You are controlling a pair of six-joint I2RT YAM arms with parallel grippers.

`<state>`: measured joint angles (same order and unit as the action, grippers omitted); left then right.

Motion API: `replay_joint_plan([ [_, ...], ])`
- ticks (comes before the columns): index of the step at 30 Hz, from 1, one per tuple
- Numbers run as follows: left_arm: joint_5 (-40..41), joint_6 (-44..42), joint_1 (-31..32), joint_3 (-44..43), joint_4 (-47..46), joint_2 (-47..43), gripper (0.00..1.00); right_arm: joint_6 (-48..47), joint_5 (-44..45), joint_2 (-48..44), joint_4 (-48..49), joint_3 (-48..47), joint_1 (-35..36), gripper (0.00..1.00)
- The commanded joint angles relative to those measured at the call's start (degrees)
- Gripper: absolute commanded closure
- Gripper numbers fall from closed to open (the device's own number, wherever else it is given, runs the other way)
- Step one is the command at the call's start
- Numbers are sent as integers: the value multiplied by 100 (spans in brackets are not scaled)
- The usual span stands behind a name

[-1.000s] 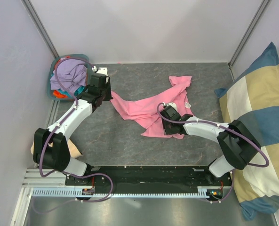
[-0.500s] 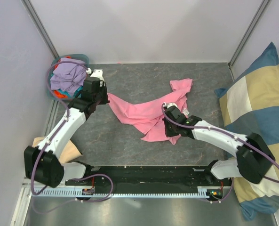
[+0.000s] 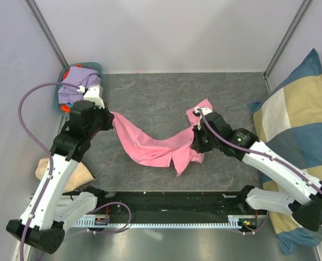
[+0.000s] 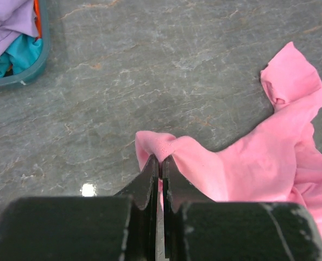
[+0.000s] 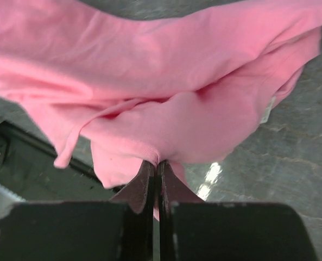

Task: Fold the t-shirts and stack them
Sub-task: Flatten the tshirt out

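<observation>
Since a second ago both arms have lifted. The left gripper (image 4: 161, 162) is pinched on the left corner of the pink t-shirt (image 3: 150, 148), which sags crosswise over the table (image 3: 166, 92); the right gripper (image 5: 157, 165), newly closed, clamps what is probably its hem.

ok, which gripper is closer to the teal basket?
Left. The left gripper is just beside the teal basket; the right gripper, across the table, holds the far end of the pink t-shirt.

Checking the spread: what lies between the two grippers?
Only the bright pink cotton t-shirt, spanning from left gripper to right gripper; the top view shows it.
</observation>
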<state>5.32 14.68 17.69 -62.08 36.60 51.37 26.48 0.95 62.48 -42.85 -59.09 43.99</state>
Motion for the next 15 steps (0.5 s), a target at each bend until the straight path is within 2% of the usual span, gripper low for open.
replay_joint_plan([
  [1, 145, -96, -38, -549, -257, 1031, 98, -248, 1020, 1157, -14, -515, -240, 100],
  [5, 346, -114, -38, -1094, -671, 1910, 98, -512, 1057, 2188, 1012, -874, -785, 100],
  [8, 434, -184, -38, -1551, -803, 2464, 98, -679, 943, 2970, 1418, -1418, -1234, 100],
  [12, 443, -264, -47, -1886, -838, 2939, 98, -1100, 749, 4339, 1341, -2544, -1559, 100],
  [13, 461, -264, -47, -1930, -839, 3035, 98, -1162, 749, 4534, 1341, -2964, -1656, 97],
  [14, 470, -264, -55, -1948, -865, 3062, 98, -1197, 766, 4710, 1341, -3177, -1709, 80],
  [15, 470, -264, -55, -1948, -882, 3080, 98, -1285, 897, 5025, 1341, -3370, -1753, 68],
])
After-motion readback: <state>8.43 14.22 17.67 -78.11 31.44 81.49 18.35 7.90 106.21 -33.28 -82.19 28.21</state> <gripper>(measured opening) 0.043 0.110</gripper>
